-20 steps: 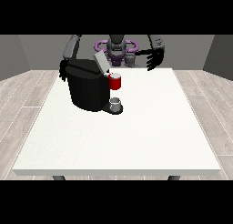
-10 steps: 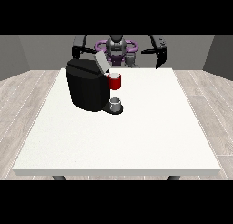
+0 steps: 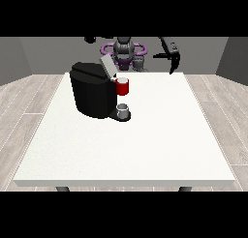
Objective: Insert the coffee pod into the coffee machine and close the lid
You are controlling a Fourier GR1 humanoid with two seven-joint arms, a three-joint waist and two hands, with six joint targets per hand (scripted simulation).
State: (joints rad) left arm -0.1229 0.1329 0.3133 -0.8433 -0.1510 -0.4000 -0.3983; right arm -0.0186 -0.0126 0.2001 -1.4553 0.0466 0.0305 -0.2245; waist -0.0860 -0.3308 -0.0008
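Both hands [image 3: 172, 56] raised (fingers unclear).

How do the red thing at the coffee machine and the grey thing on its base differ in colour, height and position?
The red thing at the machine is bright red; the grey thing is dull grey. The red one sits higher, beside the raised lid; the grey one sits below it on the coffee machine's base. The red one looks larger. Both look roughly cylindrical, at the machine's front.

Words: none to read
Numbers: none to read
Labels on the coffee machine [image 3: 92, 94]: none
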